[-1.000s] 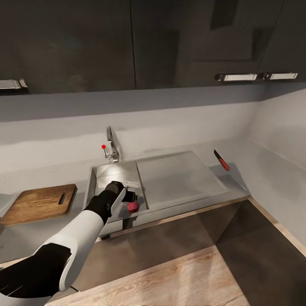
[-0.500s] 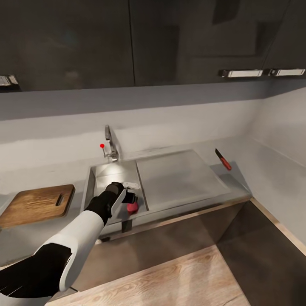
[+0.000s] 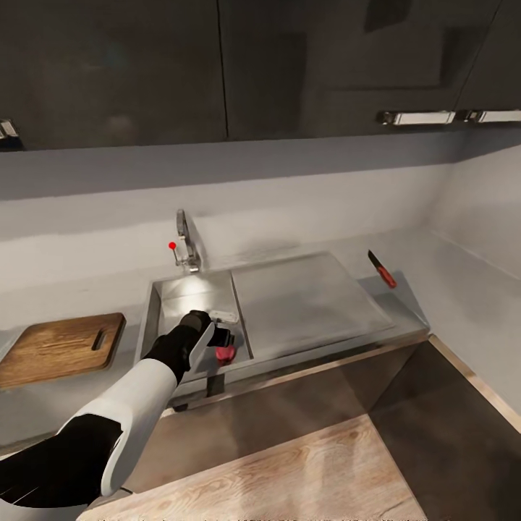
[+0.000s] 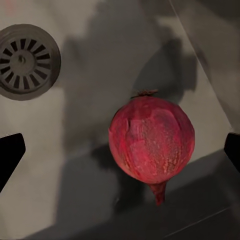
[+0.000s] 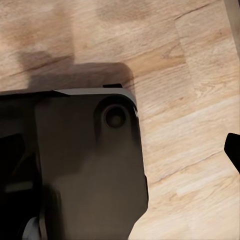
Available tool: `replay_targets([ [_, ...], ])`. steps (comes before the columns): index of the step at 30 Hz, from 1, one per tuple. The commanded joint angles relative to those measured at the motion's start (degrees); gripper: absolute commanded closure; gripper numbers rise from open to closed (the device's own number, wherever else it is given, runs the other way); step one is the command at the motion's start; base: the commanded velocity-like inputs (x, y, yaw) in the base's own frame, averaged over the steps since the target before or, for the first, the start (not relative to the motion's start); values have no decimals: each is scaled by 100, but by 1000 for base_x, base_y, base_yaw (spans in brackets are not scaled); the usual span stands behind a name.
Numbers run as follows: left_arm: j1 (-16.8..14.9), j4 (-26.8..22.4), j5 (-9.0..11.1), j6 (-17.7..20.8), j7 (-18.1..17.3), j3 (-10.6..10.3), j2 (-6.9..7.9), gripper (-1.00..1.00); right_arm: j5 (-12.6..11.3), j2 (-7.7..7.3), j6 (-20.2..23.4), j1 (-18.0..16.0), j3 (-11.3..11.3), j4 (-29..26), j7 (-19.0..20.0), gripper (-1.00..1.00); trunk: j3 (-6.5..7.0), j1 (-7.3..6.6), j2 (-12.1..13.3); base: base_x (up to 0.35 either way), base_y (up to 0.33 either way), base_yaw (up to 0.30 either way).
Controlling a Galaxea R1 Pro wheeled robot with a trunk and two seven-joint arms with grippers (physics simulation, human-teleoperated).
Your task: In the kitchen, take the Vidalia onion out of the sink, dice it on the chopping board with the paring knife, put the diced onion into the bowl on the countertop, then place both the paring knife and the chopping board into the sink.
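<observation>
Head view: the left gripper (image 3: 221,339) reaches down into the sink (image 3: 163,304) at the basin's near right corner, its arm coming in from the lower left. The Vidalia onion (image 3: 225,353) lies on the basin floor at the gripper's tip, a small red bulb against the near wall. The tap (image 3: 186,246) with its red knob stands at the back of the basin, and the flat drainboard (image 3: 307,300) stretches to the right. The paring knife (image 3: 381,270) lies on the worktop (image 3: 449,282) just past the drainboard's far right corner, well apart from the onion. The chopping board (image 3: 61,347) rests on the worktop to the left of the sink.

Left wrist view: the onion (image 4: 151,139) sits between the two dark fingertips (image 4: 10,157), which stand wide apart and touch nothing. The round drain (image 4: 25,61) lies near it on the grey floor.

Right wrist view: a dark robot body part (image 5: 75,165) hangs above the wooden floor (image 5: 190,75). One dark fingertip (image 5: 233,149) shows at the edge; whether this gripper is spread or closed I cannot tell.
</observation>
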Motion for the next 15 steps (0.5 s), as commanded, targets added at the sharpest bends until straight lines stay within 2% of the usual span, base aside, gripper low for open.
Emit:
replay_targets([
  [1,-4,3,54,24,52,-30,3,-100,61,3,-10,-4,-36,4,-33,-100,-18,3,-11,0,0,0],
  [6,-7,23,54,21,52,-30,3,-100,61,2,-12,-4,-36,4,-32,-100,-52,3,-11,19,0,0],
  [11,-5,22,54,13,52,-30,3,-100,61,3,-12,-4,-36,4,-33,-100,-85,3,-11,144,0,0],
  [15,-7,92,54,-141,52,-32,3,-100,61,1,-12,-4,-36,4,-33,-100,-110,3,-11,60,0,0],
])
